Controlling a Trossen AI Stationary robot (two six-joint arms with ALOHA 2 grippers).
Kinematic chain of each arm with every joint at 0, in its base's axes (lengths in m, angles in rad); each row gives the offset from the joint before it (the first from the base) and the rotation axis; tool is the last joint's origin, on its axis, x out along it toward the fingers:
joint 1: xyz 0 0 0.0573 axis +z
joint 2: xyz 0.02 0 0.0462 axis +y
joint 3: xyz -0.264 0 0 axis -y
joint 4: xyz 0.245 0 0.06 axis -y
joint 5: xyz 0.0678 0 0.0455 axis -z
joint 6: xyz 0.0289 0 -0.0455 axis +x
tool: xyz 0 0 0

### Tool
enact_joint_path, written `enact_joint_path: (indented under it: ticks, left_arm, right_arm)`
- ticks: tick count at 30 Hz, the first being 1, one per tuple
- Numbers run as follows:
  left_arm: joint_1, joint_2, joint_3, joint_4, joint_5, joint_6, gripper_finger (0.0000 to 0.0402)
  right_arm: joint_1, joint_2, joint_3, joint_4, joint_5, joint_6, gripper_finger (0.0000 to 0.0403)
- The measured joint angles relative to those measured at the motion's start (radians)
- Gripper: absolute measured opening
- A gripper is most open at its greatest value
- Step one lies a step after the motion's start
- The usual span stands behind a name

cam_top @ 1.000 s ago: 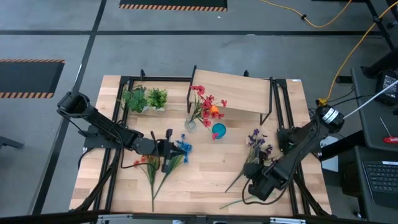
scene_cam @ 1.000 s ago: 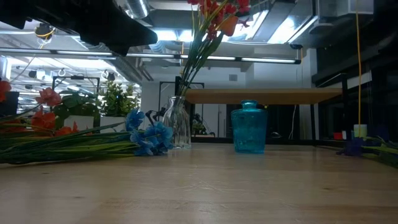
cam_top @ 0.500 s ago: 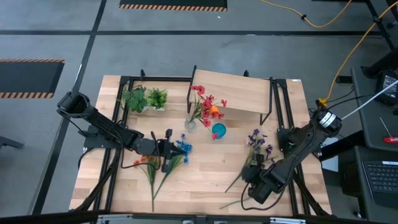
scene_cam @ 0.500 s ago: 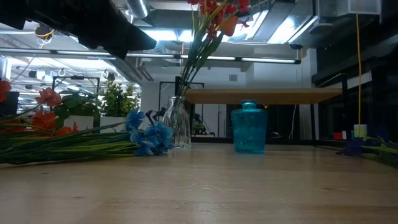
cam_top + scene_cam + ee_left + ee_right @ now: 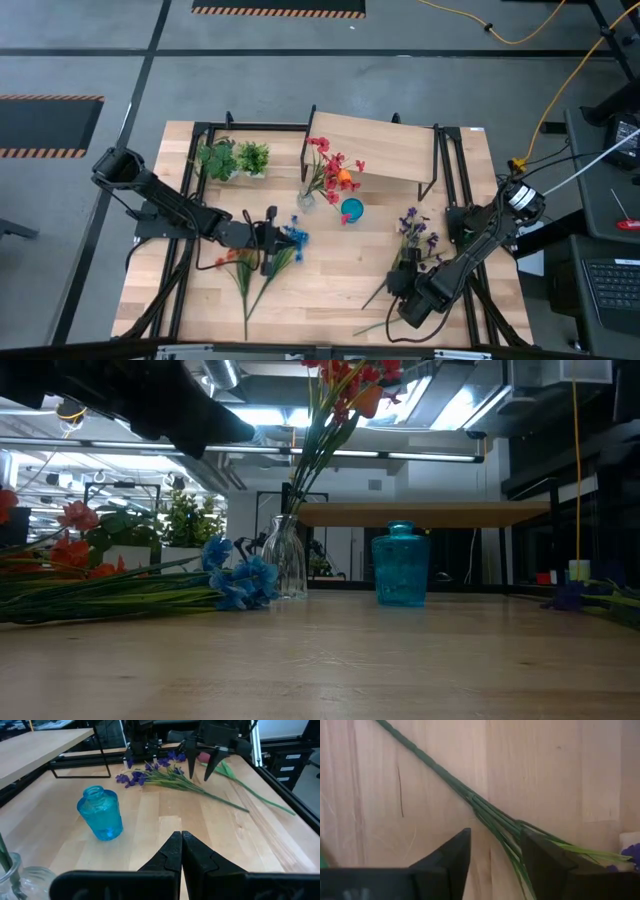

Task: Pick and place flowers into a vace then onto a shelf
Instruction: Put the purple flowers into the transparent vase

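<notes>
Currently right gripper [image 5: 492, 857] poised over purple spray [image 5: 415, 232] stems, fingers parted, green stems running between and just past the tips; nothing clamped. Purple blooms lying on tabletop [image 5: 330, 290] near the right edge. Left gripper [image 5: 180, 851] pressed together, empty, hovering beside blue spray [image 5: 293, 238] and orange-red spray [image 5: 238, 262] lying flat. Red-pink flowers [image 5: 335, 170] upright in clear vase [image 5: 306, 200]; blue vase [image 5: 351, 210] beside it, before shelf [image 5: 385, 145].

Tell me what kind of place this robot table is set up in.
Probably a lab or industrial workshop: a grey concrete floor with hazard-striped mats, exposed ceiling ducts overhead, and a yellow cable trailing across the floor.
</notes>
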Motion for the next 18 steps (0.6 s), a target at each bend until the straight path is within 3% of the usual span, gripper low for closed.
enact_joint_path:
  ticks: [9, 18]
  left_arm:
    - [0.033, 0.000, 0.000, 0.001, 0.000, -0.024, 0.0002]
    - [0.037, 0.000, 0.000, 0.001, 0.017, -0.026, 0.0007]
  right_arm:
    - [-0.027, 0.000, -0.001, -0.064, -0.003, -0.051, 0.0192]
    - [-0.117, 0.000, -0.027, -0.039, -0.119, -0.215, 0.0192]
